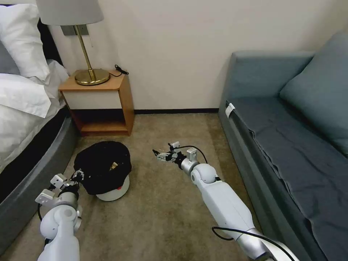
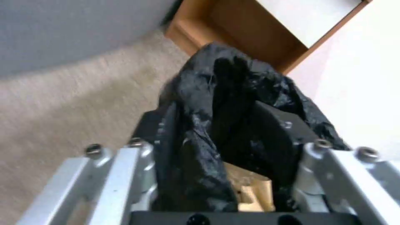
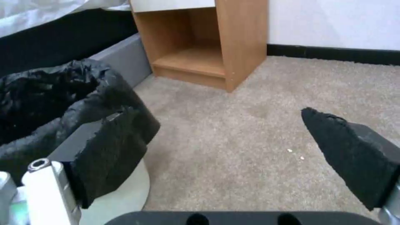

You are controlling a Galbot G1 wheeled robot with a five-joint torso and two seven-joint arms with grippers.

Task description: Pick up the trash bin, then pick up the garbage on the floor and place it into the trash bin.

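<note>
The small round white trash bin with a crinkly black plastic liner folded over its rim stands on the beige carpet, in the lower left of the head view, in front of the wooden nightstand. Inside the bin, a piece of crumpled tan paper shows against the black liner.

The left gripper is at the left side of the bin's rim. In the left wrist view its 2 fingers are apart on either side of a fold of the black liner, opening around the rim, and the tan paper is visible just under the fold.

The right gripper hangs above the bare carpet near the middle of the head view, to the right of the bin and apart from it. Its 2 black pads are spread wide and hold nothing.
</note>
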